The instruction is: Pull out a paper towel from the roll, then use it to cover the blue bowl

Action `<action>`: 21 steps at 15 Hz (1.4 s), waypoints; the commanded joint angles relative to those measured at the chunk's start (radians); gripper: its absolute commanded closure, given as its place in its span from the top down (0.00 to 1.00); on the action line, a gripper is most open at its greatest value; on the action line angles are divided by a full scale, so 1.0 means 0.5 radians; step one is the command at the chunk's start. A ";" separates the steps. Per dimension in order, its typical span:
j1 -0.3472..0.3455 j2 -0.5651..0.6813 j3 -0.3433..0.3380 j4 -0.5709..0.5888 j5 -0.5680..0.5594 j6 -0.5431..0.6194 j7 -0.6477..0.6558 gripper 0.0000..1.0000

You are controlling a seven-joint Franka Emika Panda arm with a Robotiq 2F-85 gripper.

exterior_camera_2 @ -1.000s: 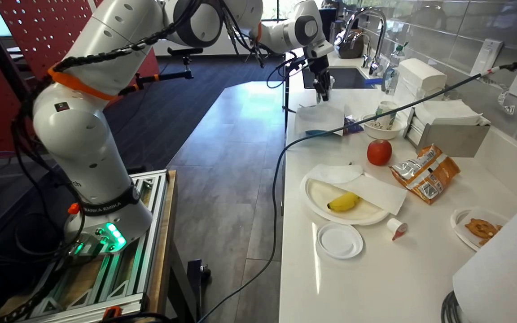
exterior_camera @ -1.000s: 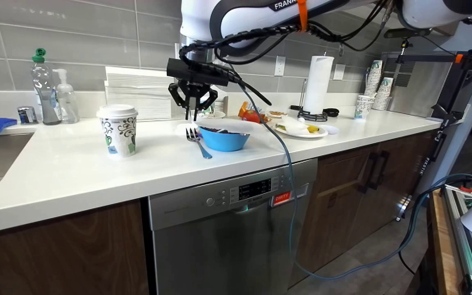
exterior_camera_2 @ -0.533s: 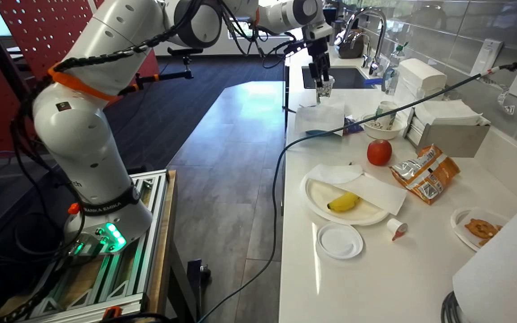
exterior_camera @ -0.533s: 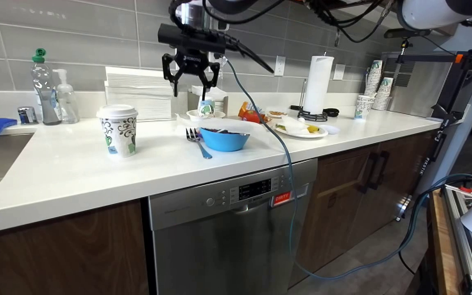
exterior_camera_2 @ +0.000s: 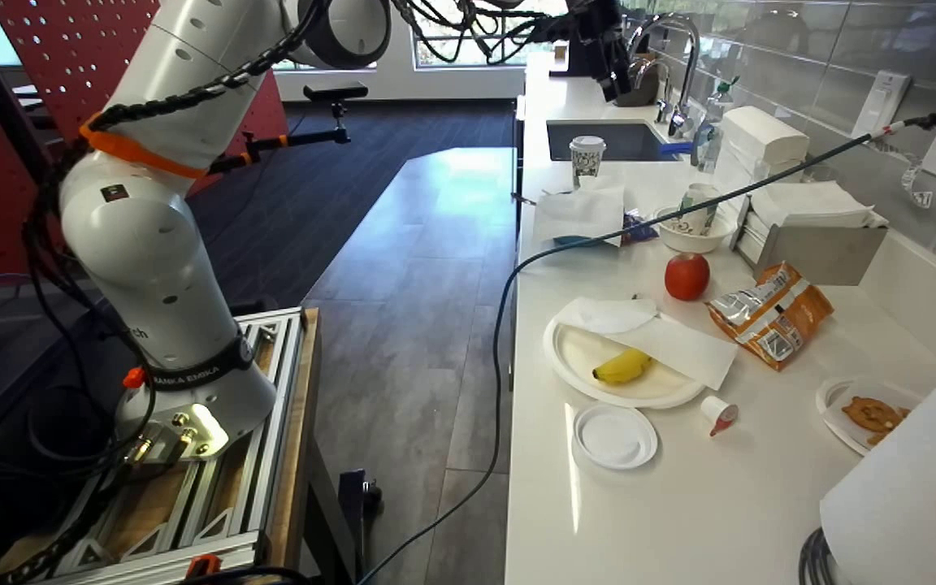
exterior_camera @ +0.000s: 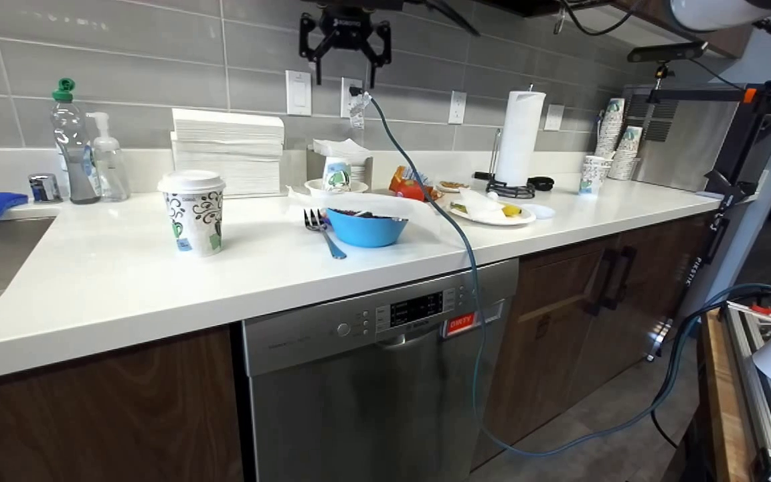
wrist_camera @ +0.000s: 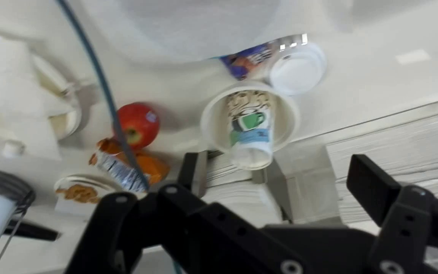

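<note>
The white paper towel (exterior_camera_2: 580,213) lies spread over the blue bowl (exterior_camera: 367,229) on the counter. From the front, the bowl's near side and some dark contents still show beneath the sheet; in an exterior view only a blue sliver is visible. In the wrist view the paper towel (wrist_camera: 200,26) hides nearly the whole bowl. The roll (exterior_camera: 519,137) stands upright on its black holder farther along the counter. High above the counter, in front of the wall tiles, my gripper (exterior_camera: 345,77) stands open with nothing held. Both fingers (wrist_camera: 373,182) are wide apart in the wrist view.
A fork (exterior_camera: 325,234) and a lidded patterned cup (exterior_camera: 191,214) are beside the bowl. A blue cable (exterior_camera: 459,231) crosses the counter. Behind are a white bowl (exterior_camera_2: 691,236) holding a cup, and a boxy white stack (exterior_camera: 228,154). A plate (exterior_camera_2: 565,349) with banana and red apple (exterior_camera_2: 686,276) lie nearby.
One second ago the fingers were close together, low beside the sheet's edge. They have since spread and the gripper has risen well away. The paper towel has stayed on the bowl.
</note>
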 commanded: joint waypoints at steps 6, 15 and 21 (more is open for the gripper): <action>-0.326 -0.508 0.015 -0.172 0.135 -0.842 -0.974 1.00; -0.843 -0.985 -0.003 -0.884 0.621 -0.572 -1.932 1.00; -0.847 -0.867 -0.021 -0.701 0.565 -0.637 -1.899 1.00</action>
